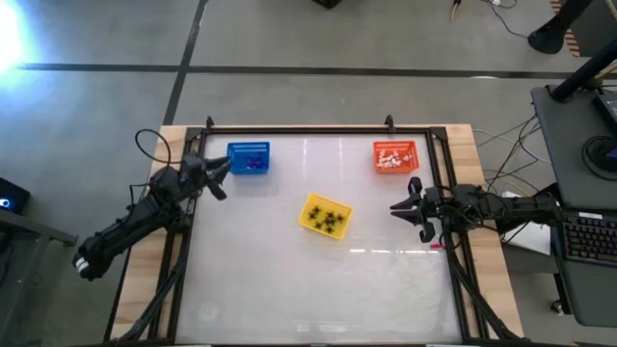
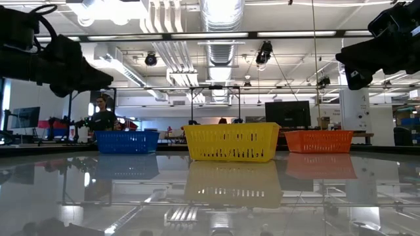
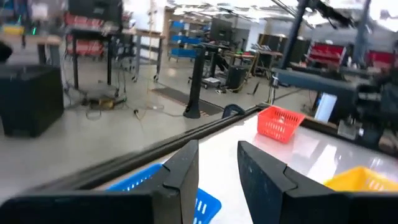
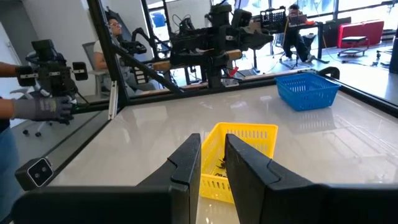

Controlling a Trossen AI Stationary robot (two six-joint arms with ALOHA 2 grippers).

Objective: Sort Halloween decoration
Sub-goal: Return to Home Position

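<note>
**Overhead.** A glossy white table lies inside a dark rail frame, with wooden margins outside it. Three baskets stand well apart in the far half:
- The blue basket is at far left.
- The orange basket is at far right.
- The yellow basket is near centre, turned slightly askew.

The Halloween decoration lies sorted inside them: black spiders in yellow, purple bits in blue, white bits in orange. The near half of the table is open surface, and wide lanes run between the baskets.

**Arms.** The left gripper hangs at the left rail, just beside the blue basket's near-left corner. The right gripper hangs at the right rail, nearer the front than the orange basket, and points toward the yellow one.

**Wrist views.** Each pair of fingers stands a narrow gap apart with nothing between them. The left wrist view looks over the blue basket across to the orange one. The right wrist view looks over the yellow basket, where spiders show through the open top, to the blue basket and the left arm.

**Low view.** Both grippers hang well above the basket rims, which the overhead view does not show. The baskets are mirrored in the tabletop. A person stands in the room behind the blue basket. Only the right wrist view shows a seated person beyond the table and a gloved hand at the picture's edge.
</note>
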